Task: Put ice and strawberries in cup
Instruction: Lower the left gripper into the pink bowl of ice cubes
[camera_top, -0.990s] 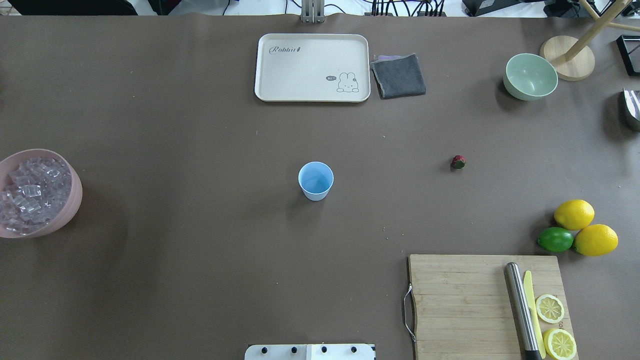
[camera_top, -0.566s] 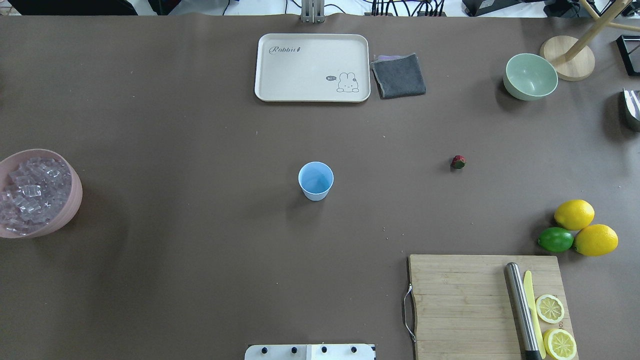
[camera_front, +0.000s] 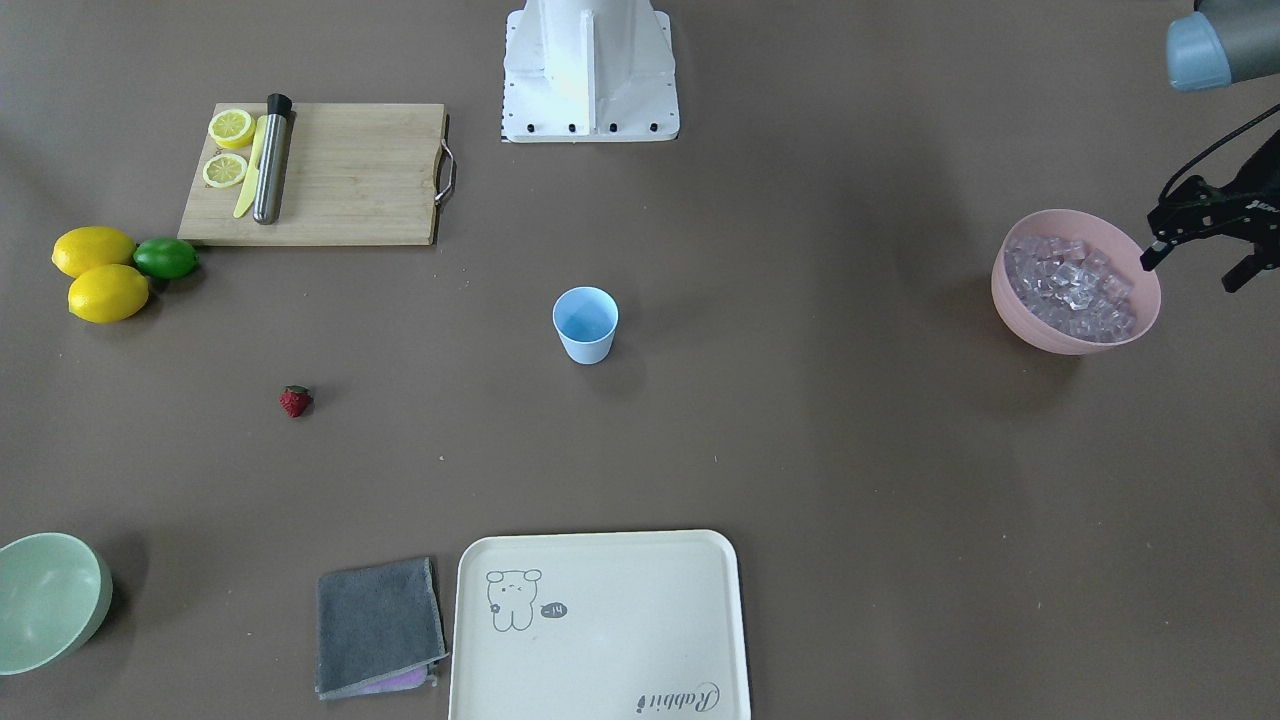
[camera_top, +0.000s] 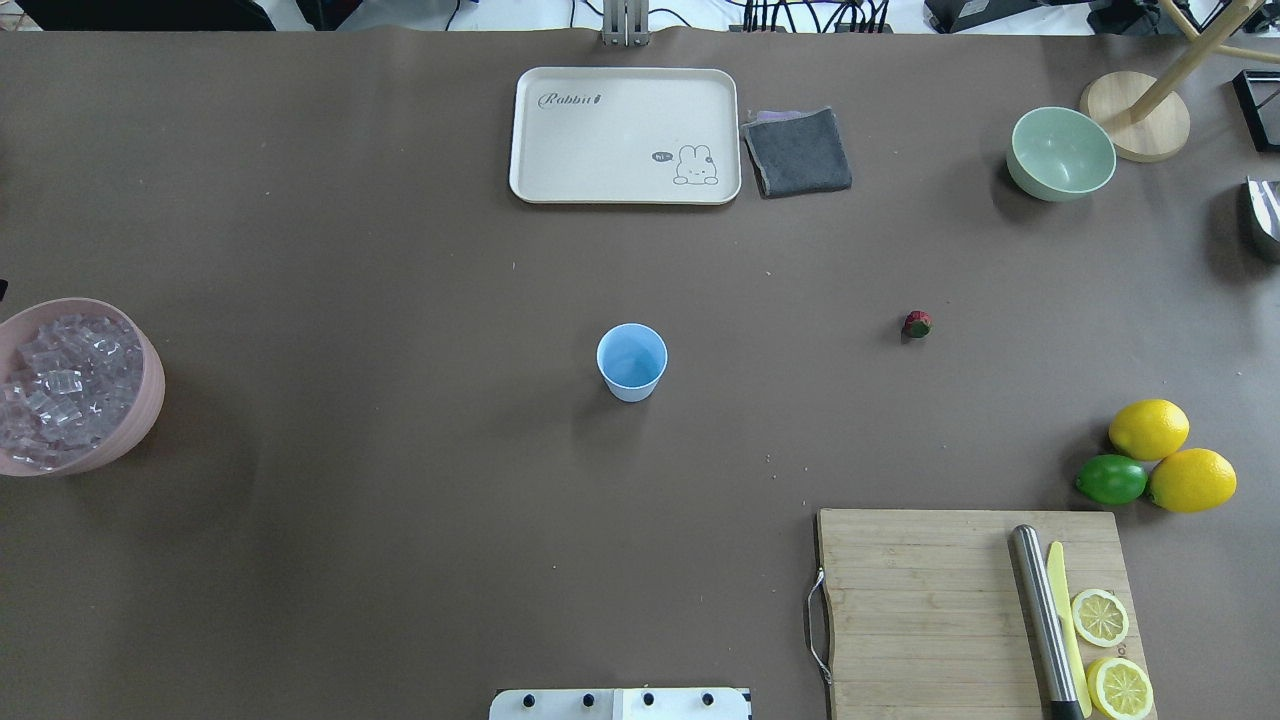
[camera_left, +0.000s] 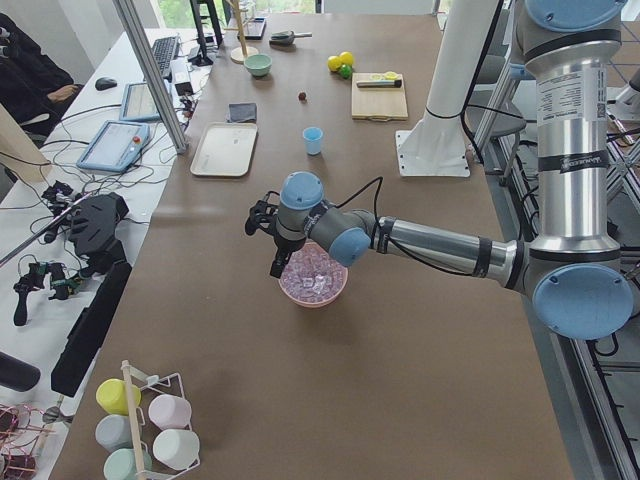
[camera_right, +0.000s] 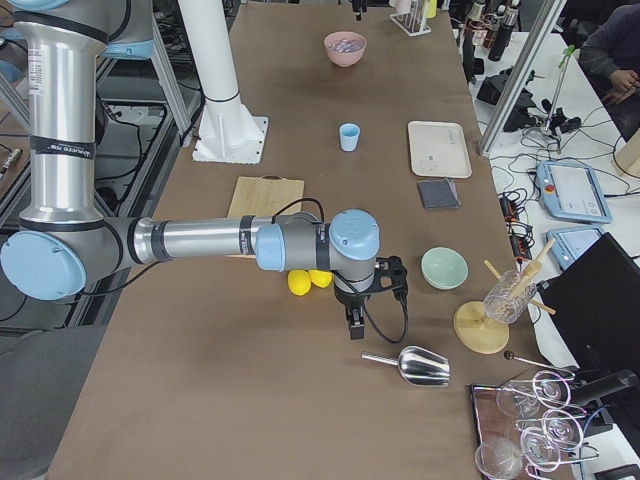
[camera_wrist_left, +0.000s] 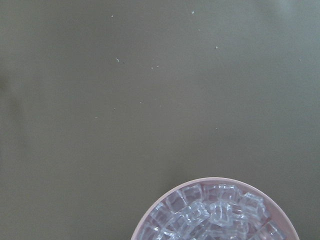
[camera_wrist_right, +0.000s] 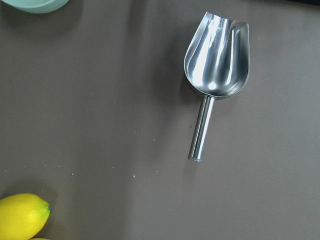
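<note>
Left claw (camera_front: 1190, 275): its two black fingers stand apart with nothing between them. It hangs at the outer side of the pink bowl (camera_front: 1040, 335), one fingertip over the rim.
Right claw (camera_right: 357, 315): I only see it from the worktop's end, so I cannot tell whether it is apart or together. It hangs near the lemons (camera_right: 298, 282), and the steel scoop (camera_wrist_right: 216, 55) lies on the worktop below its camera.
Ice (camera_front: 1070, 285): a heap of clear cubes fills the pink bowl, at the worktop's end on the robot's left.
Cup (camera_top: 631, 361): upright near the middle of the worktop (camera_top: 400, 500), well apart from the bowl of ice. I see only pale blue inside it.
Strawberry (camera_front: 294, 401): lying alone on the worktop on the robot's right, apart from the cup and from the lemons.
Lemons and lime (camera_front: 166, 257): two whole lemons and a lime touch one another, just beside the cutting board (camera_front: 350, 175).
Cutting board: carries two lemon halves, a yellow knife and a steel rod.
Far edge: a cream tray (camera_front: 600, 620) with a grey cloth (camera_front: 378, 625) just beside it, and a pale green bowl (camera_front: 45, 600) further along.
</note>
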